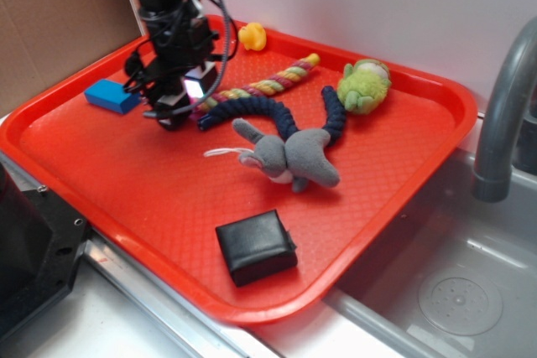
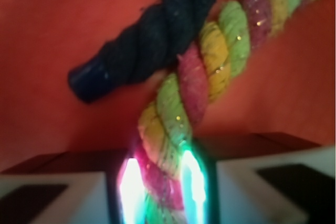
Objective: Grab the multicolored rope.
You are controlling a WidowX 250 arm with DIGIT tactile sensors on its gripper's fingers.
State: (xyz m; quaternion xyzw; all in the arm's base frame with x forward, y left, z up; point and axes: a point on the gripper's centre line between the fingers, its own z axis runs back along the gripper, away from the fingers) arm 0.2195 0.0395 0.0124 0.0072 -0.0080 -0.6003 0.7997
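Note:
The multicolored rope of yellow, pink and pale green twisted strands lies on the red tray, running from the back middle down to my gripper. In the wrist view the multicolored rope passes straight between my two glowing pads, which press on it from both sides. My gripper is shut on the rope's near end. A dark navy rope crosses right beside it, touching it.
The navy rope curves behind a grey plush toy. A green plush toy, a yellow duck, a blue block and a black wallet also lie on the tray. A sink and faucet stand at the right.

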